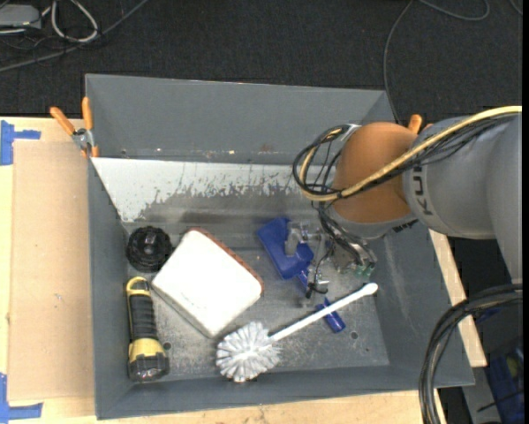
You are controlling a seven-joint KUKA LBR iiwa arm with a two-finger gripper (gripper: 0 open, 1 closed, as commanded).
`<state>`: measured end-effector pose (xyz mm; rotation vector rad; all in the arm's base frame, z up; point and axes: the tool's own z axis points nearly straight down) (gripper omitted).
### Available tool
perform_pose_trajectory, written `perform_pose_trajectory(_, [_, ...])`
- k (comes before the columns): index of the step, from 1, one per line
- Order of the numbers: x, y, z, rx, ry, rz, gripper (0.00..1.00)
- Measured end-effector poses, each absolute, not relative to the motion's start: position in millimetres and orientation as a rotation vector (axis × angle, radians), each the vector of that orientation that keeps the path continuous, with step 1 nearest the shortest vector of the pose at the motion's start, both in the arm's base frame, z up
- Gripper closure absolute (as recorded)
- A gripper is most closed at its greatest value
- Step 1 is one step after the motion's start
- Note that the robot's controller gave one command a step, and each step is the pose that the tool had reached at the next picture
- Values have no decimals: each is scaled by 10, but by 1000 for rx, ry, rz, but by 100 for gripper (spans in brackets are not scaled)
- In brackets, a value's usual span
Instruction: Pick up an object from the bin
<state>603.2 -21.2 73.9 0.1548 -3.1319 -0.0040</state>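
The metal bin [246, 131] looks matt and scuffed.

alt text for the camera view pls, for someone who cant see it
The robot arm's tool hangs in the right of a grey bin, beside a blue plastic piece and the handle of a white brush. To the left lie a white pad, a black cap and a black-and-yellow torch.

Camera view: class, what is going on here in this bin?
A robot arm reaches in from the right. Its hand is low in the grey bin, next to a blue plastic piece and above the handle of a white brush. Whether it grips anything cannot be told. A white pad, a yellow-and-black torch and a black cap lie apart on the left.
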Motion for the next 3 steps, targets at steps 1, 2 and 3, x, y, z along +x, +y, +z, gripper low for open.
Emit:
perform_pose_trajectory(1, [6030,-268,732,111,-3134,-2,0])
perform_pose_trajectory(2, [6128,-78,715,426,-3108,-3,0])
perform_pose_trajectory(3, [6065,-256,775,257,-3123,-1,100])
